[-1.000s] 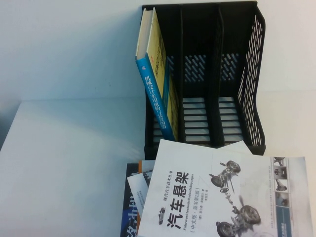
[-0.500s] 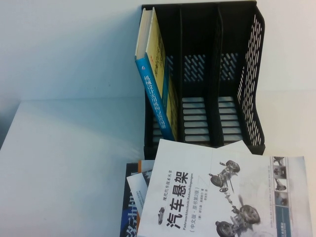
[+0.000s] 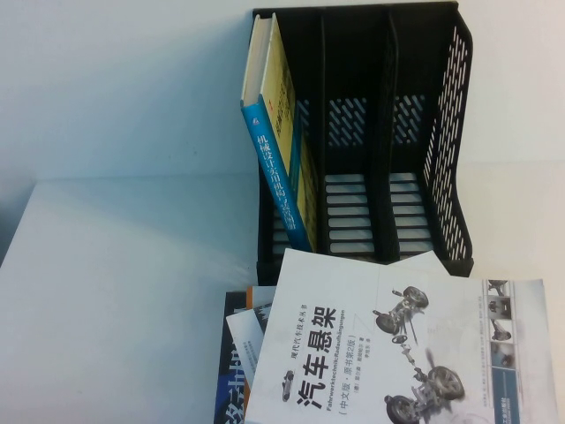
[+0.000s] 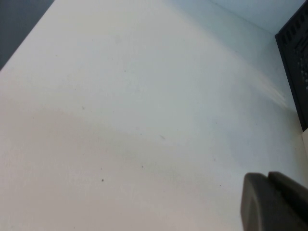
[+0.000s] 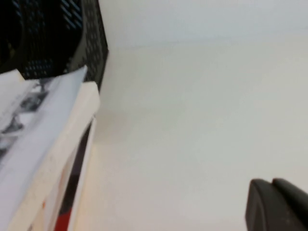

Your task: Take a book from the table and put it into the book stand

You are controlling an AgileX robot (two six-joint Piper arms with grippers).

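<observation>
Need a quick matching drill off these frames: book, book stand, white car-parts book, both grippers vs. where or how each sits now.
Things:
1. the book
2. book stand
3. white book
4. left gripper
5. right gripper

States:
A. lies flat on top of a stack in front of the rack
B. shut, over bare table, rack edge off to one side
C. leans in the rack's leftmost slot
D. shut, beside the stacked books
E. middle and right slots hold nothing

Pairs: 1-C, 2-E, 3-A, 4-B, 5-D
</observation>
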